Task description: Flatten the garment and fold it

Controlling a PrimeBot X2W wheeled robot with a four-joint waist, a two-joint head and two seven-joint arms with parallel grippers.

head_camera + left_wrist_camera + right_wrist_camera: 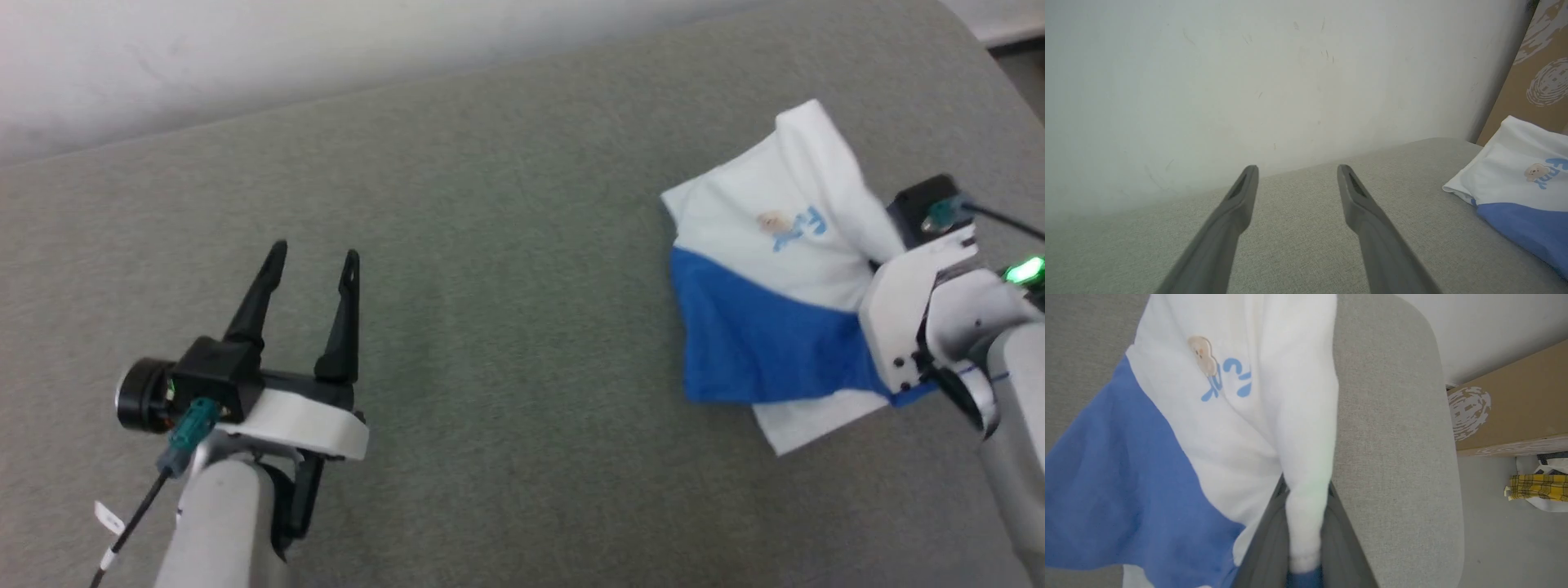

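- The garment (759,327) lies bunched at the right end of the grey padded surface (490,204), near its edge. White over blue, print facing up.
- My right gripper (1306,490) is clamped on a rolled white fold of it; cloth fills the gap between the jaws.
- The left gripper (317,250) is spread wide and holding nothing, over bare surface well apart from the shirt.
- Handling call: soft, light, floppy cotton. It'll drape and drag, and one pinch only lifts a ridge.
- I'd grab two spread points, hem corners or shoulders, single layer each, to pull it flat.
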